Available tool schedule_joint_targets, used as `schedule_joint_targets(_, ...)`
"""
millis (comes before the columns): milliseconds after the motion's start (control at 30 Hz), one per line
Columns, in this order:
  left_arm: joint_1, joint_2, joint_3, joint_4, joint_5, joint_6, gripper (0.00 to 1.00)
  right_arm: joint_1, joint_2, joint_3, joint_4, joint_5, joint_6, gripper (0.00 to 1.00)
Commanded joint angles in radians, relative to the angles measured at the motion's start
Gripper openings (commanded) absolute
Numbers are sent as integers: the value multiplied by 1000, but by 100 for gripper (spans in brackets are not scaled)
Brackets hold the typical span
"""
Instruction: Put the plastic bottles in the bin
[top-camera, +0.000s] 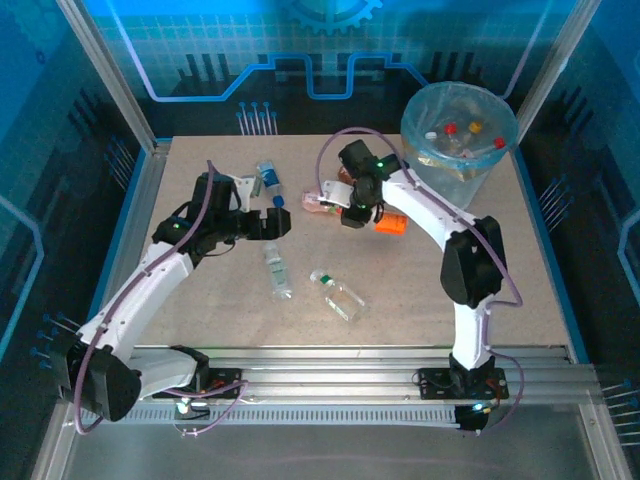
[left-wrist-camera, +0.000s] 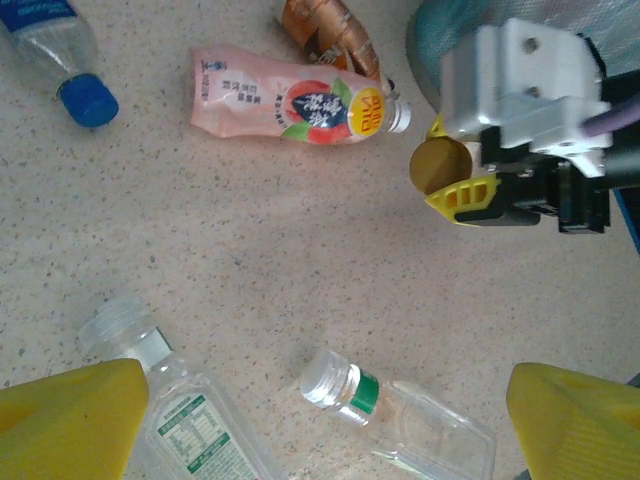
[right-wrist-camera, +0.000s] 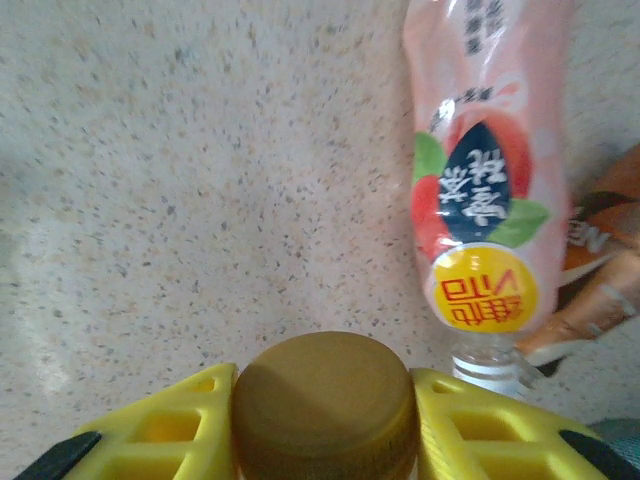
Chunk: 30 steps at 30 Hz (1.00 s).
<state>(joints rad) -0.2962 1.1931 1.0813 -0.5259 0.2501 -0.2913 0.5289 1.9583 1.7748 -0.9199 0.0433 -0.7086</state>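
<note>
Two jaws of the right gripper (right-wrist-camera: 325, 410) are pinching the brown-capped bottle (left-wrist-camera: 432, 165) by its cap, beside the pink-labelled bottle (right-wrist-camera: 480, 200), which is looking squashed flat. The left gripper (top-camera: 272, 224) is hanging wide apart over the table (top-camera: 400, 325). About four bottles (top-camera: 450, 128) are lying in the bin (top-camera: 480, 185) at the far right corner; some six are waiting outside it, so I am judging the job under halfway.
</note>
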Motion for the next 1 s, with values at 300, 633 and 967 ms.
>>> schedule_joint_targets(300, 3, 41, 168, 82, 142, -110, 90, -29, -233, 224, 77, -151, 310, 29)
schedule_joint_targets(633, -124, 153, 323, 123, 159, -120, 89, -219, -323, 274, 388, 123, 668, 26)
schedule_joint_targets(967, -169, 167, 317, 137, 150, -126, 89, -315, -157, 325, 464, 353, 717, 28)
